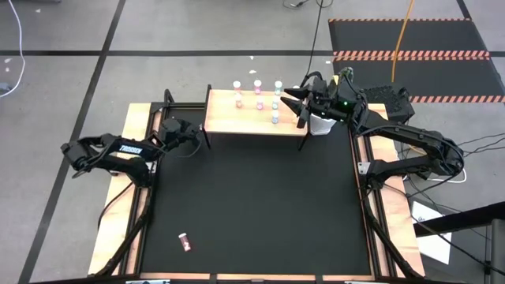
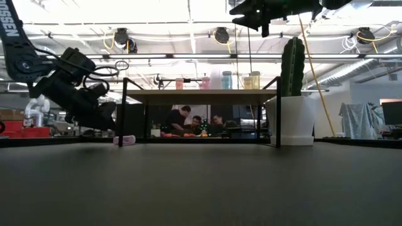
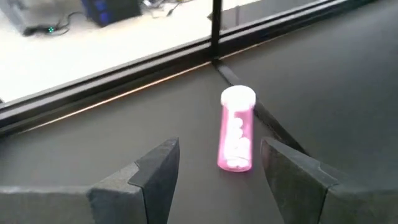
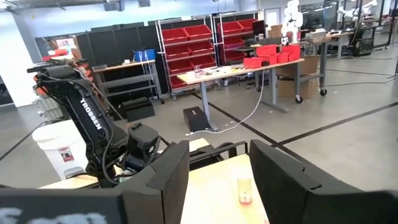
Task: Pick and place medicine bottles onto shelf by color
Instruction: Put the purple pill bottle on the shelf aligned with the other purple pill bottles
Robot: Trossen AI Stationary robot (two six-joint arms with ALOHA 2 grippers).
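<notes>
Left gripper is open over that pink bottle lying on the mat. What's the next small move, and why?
Probably ease the left gripper forward and down until the pink bottle sits squarely between its fingers, then close. In the left wrist view the bottle lies on its side, ahead of the open fingers and nearer one of them, not yet between them. The right gripper hangs over the shelf.

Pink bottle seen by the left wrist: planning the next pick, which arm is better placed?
Left. The pink bottle lies just ahead of the open left gripper; the right gripper hangs high over the shelf's other end.
</notes>
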